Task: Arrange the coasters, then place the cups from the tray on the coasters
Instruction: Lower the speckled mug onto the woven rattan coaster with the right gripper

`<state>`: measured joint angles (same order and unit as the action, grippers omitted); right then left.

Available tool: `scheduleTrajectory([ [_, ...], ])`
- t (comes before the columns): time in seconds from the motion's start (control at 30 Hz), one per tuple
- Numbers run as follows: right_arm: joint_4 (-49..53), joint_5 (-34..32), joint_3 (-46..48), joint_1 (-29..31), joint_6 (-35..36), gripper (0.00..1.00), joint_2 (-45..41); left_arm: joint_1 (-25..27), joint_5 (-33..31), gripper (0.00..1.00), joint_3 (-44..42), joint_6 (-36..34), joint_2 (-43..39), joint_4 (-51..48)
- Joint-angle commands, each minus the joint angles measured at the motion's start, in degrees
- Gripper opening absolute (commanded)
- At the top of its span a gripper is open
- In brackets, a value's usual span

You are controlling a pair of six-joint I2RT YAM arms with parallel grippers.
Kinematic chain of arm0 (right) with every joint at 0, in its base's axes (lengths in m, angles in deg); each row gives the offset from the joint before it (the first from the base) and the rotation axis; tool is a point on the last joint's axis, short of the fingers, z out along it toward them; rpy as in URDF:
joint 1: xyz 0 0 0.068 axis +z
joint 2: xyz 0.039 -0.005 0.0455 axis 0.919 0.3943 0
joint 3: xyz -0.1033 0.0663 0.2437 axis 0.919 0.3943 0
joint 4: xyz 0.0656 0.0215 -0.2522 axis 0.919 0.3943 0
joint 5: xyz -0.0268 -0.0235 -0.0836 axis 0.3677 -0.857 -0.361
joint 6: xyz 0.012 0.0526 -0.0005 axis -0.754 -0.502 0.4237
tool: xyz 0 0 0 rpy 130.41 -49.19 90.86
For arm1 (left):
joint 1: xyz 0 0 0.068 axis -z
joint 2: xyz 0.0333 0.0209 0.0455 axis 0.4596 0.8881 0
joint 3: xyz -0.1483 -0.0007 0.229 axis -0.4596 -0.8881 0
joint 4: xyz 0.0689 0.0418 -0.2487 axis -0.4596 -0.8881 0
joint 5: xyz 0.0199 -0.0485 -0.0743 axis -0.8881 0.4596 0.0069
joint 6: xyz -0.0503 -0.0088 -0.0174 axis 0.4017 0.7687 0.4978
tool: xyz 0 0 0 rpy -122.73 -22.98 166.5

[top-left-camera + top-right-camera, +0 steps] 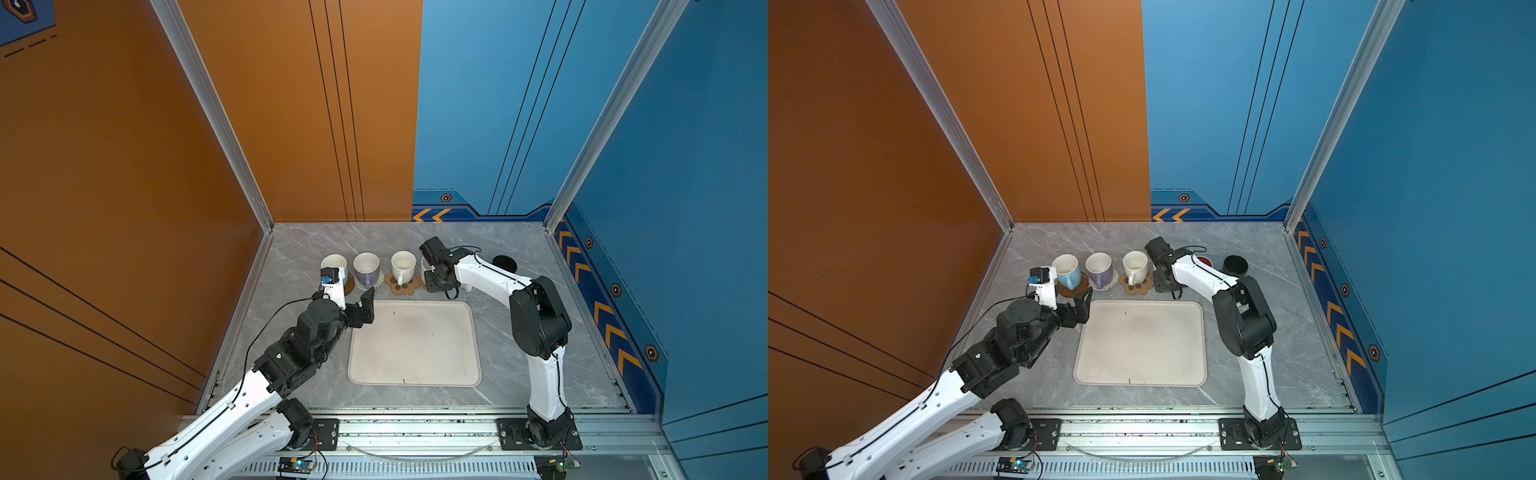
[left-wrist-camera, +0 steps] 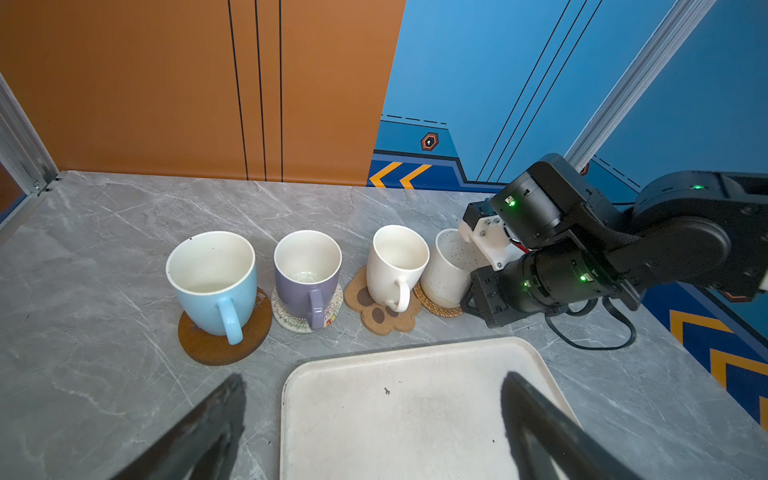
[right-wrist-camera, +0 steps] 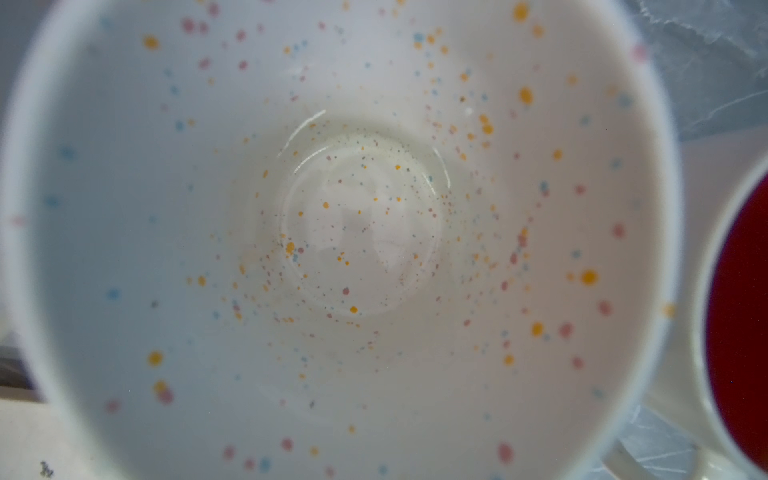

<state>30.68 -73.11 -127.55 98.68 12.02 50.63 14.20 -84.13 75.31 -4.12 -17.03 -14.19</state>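
the grey marble tabletop [image 1: 519,332] carries everything. on it the cream tray [image 1: 415,345] lies flat, just in front of a row of cups set along the far side.

the left gripper [image 2: 374,380] hangs over the tray's far left corner, jaws spread wide with nothing between them. the right gripper [image 2: 484,297] sits low against the speckled white cup [image 2: 449,270]. its fingers are hidden by the cup, so whether it grips cannot be told. its wrist view looks straight down into that cup.

from the left in both top views, all upright:
- the light blue cup [image 2: 212,286] stands on a brown disc coaster [image 2: 224,345].
- the lilac cup [image 2: 307,274] stands on a white woven coaster [image 2: 291,320].
- the plain white cup [image 2: 395,266] stands on the paw coaster [image 2: 382,318].
- the speckled cup stands on the tan rattan coaster [image 2: 436,306].

just beside the speckled cup is the red-inside cup [image 1: 1204,261], then the black cup [image 1: 1235,264]. what lies under those two cannot be seen.
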Motion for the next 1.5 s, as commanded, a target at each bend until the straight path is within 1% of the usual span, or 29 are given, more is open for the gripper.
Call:
scheduleTrajectory([
  [0.0,-1.6,-1.3,-2.2,-0.4,0.6,0.0,-0.2,-0.6,-0.4,0.96,1.1,0.6,-0.2,-1.7],
  [0.67,-1.3,-0.9,-0.7,-0.6,-0.1,0.0,0.0,-0.7,-0.1,0.96,1.2,0.7,0.0,-1.6],
  [0.7,-1.2,-0.9,-0.6,-0.6,-0.1,0.01,0.0,-0.8,-0.1,0.96,1.3,0.6,0.0,-1.6],
  [0.77,-1.2,-0.9,-0.5,-0.7,-0.2,0.09,-0.1,-0.8,0.0,0.96,1.2,0.6,0.1,-1.5],
  [0.83,-1.3,-0.7,-0.3,-0.7,-0.3,0.13,-0.2,-0.9,0.0,0.96,1.2,0.7,0.2,-1.4],
  [1.0,-1.3,-0.3,-0.2,-0.7,-0.4,0.19,-0.1,-0.8,0.3,0.96,1.2,0.7,0.5,-1.1],
  [1.07,-1.3,-0.2,-0.1,-0.7,-0.4,0.24,-0.2,-0.8,0.4,0.96,1.2,0.7,0.5,-0.9],
  [1.23,-1.3,0.0,0.2,-0.7,-0.5,0.29,-0.1,-0.9,0.4,0.96,1.2,0.7,0.5,-0.9],
  [1.4,-1.3,0.1,0.5,-0.7,-0.6,0.36,-0.4,-0.9,0.4,0.96,1.2,0.7,0.5,-1.2],
  [1.47,-1.2,0.5,0.7,-0.7,-0.7,0.42,-0.9,-0.9,0.4,0.96,1.1,0.8,0.2,-1.3],
])
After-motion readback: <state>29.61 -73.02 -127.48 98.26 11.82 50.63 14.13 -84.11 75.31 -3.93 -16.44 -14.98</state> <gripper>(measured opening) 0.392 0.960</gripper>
